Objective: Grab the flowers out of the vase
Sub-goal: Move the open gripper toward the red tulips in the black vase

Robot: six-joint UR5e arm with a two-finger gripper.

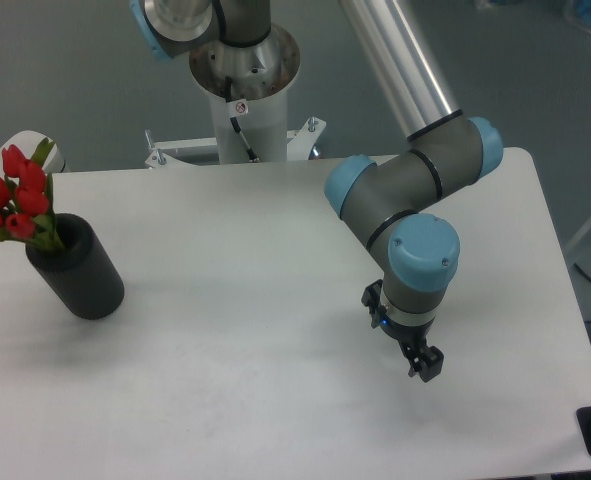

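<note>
The flowers, a bunch of red tulip buds with green leaves, stand in the vase, a matte black cylinder at the left side of the white table. The buds lean toward the left edge of the frame. My gripper hangs at the right side of the table, far from the vase, pointing down a hand's width above the tabletop. Its fingers are wide open with nothing between them, but the wrist hides much of them.
The white table carries the vase. The arm's base column stands behind the table's far edge. The arm's elbow and forearm reach over the right half of the table.
</note>
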